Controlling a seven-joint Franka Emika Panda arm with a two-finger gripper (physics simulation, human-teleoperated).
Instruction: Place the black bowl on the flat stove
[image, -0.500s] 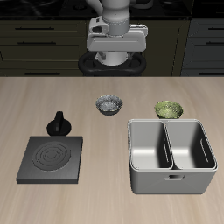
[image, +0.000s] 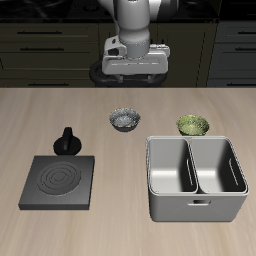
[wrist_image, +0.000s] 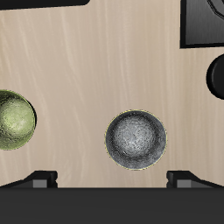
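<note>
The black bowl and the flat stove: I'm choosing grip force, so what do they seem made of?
The black bowl looks like glazed ceramic, judging by its speckled grey inside. The flat stove looks like matte dark metal or glass-ceramic, with concentric rings on top.

I'm lowering my wrist: against the frame half a second back, the gripper (image: 134, 62) head is still showing the same face to the exterior camera, with its pale flange block sitting lower and spreading wider across the dark base behind it, and tilting slightly. My arm's white upper segment is shifting a touch toward the green-yellow bowl's side and is filling more of the top of the frame. My head is also sitting a little lower than it was, closer above the back edge of the table (image: 128, 235). My fingers aren't clear enough in the exterior view to call their spread.
</note>
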